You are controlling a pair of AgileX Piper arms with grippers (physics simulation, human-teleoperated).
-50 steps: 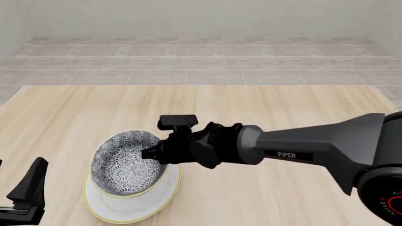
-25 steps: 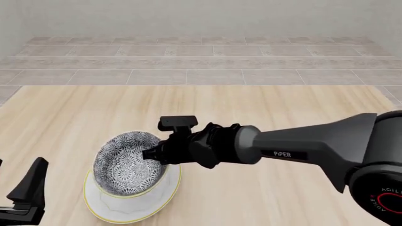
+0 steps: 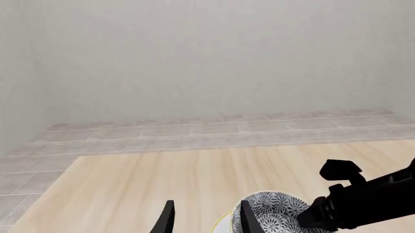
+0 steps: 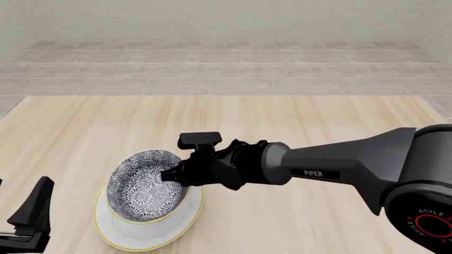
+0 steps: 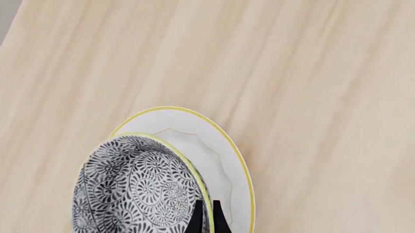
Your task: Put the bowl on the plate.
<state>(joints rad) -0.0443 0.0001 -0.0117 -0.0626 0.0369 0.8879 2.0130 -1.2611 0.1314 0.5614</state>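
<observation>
Wide pale wooden worktop [image 4: 297,121], tiled floor beyond it, and all the action sits at the near left. The right arm [image 4: 339,166] sweeps in from the right, reaching across toward the dishes. Under it lies the plate [image 4: 141,233], white with a thin yellow rim, flat on the wood. The bowl [image 4: 147,182] is over the plate and tilted, its patterned inside tipped toward us, its low edge at or very near the plate's surface; whether it is touching I can't say. The right gripper [image 5: 205,216] is clamped on the bowl's right-hand rim, one finger inside, one outside, as the wrist view shows. So the bowl hangs to the left of that gripper, already above the plate's middle: to my eye, what's left is levelling it, setting it down and letting go. The left gripper [image 3: 204,218] waits at the near left corner, fingers parted, holding nothing, well clear of both dishes.
</observation>
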